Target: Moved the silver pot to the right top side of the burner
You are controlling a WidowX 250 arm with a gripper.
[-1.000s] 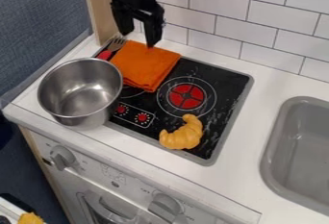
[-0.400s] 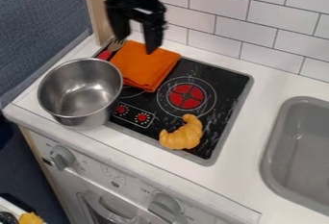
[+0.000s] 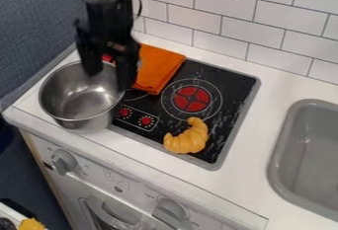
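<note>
1. Down and leftward has come the gripper (image 3: 109,80), from over the orange cloth (image 3: 159,68) to the upper-right part of the silver pot (image 3: 64,95); the pot itself has not shifted.
2. The pot sits upright at the left of the cooktop (image 3: 230,88), partly over its edge and partly on the white counter (image 3: 274,83).
3. Thin metal by its look, so probably light for its bulk, but stiff and smooth; it should not dent, though it may slip or swing if pinched loosely.
4. Best hold: the rim and upper wall nearest the gripper, one finger inside, one outside. A grip that far off centre may tip it.
5. The gripper's fingers stand well apart; I cannot tell whether they touch the rim, and nothing appears clamped.
6. Beyond lie the red burner (image 3: 191,98) and the croissant (image 3: 188,137); the pot should be lifted clear of both, and of the cloth, toward the cooktop's upper right.
</note>
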